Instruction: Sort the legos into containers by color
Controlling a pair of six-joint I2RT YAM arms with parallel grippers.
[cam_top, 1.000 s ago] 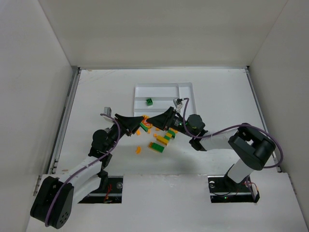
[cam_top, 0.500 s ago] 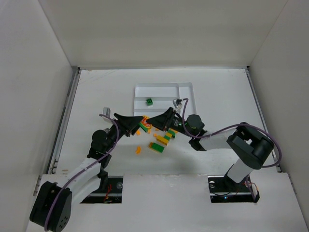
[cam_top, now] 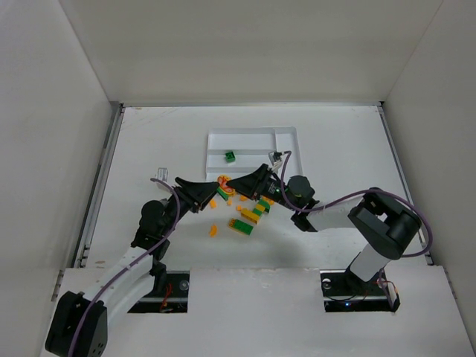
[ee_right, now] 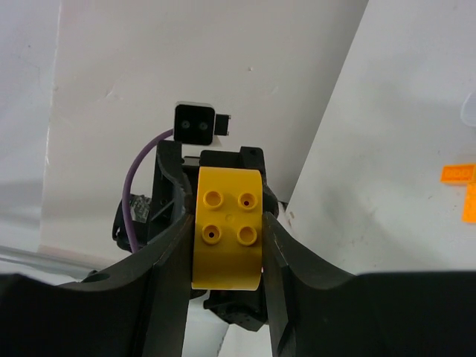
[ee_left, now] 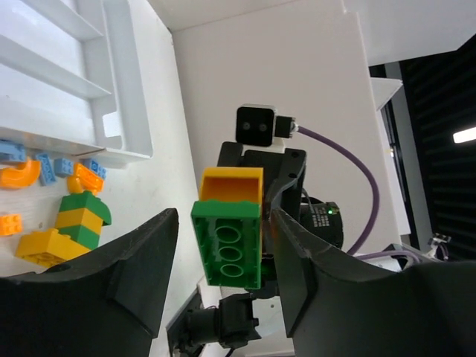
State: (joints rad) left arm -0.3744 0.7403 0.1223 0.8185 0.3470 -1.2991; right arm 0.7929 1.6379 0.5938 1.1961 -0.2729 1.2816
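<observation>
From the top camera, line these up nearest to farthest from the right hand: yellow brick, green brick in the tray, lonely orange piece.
1. yellow brick, in right hand's grip.
2. green brick, beyond, in the tray.
3. orange piece, alone, on the near side.

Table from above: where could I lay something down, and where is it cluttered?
Bare: the table between tray and left wall, and between tray and right wall. The tray holds one green brick. Crowded: the tray's near side, where loose legos lie and the left tool meets the right tool, which grips a yellow brick.

Left gripper (cam_top: 213, 191) faces right gripper (cam_top: 231, 184), brick stack (cam_top: 224, 183) between, near legos (cam_top: 248, 216).
</observation>
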